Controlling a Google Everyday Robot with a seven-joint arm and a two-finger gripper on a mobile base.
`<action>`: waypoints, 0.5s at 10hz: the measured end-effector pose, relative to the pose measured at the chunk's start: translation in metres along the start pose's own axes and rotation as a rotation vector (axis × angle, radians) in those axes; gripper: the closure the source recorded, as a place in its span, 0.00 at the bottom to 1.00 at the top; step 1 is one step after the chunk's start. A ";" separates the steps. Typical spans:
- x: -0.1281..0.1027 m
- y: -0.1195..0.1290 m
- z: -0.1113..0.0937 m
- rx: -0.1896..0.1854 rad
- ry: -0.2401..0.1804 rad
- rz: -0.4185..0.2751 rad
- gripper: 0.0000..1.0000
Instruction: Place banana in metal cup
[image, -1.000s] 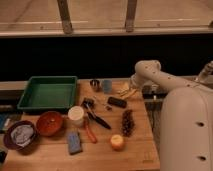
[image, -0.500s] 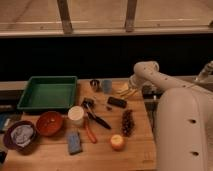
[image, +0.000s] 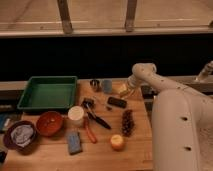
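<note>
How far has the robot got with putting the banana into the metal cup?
Nothing looks finished yet: the banana is at the back right of the wooden table, not in the metal cup. In hand: the gripper is down right at the banana, though whether it has hold of it cannot be told. Left to do: lift the banana, carry it leftward past the blue-grey cup and drop it into the metal cup.

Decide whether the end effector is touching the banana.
Cannot tell. In the camera view the end effector overlaps the banana beside the blue-grey cup, hiding any gap.
</note>
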 end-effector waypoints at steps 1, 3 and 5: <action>0.000 0.004 0.002 -0.013 -0.001 -0.015 0.25; 0.006 0.005 0.007 -0.035 0.007 -0.032 0.27; 0.013 0.006 0.012 -0.049 0.021 -0.041 0.44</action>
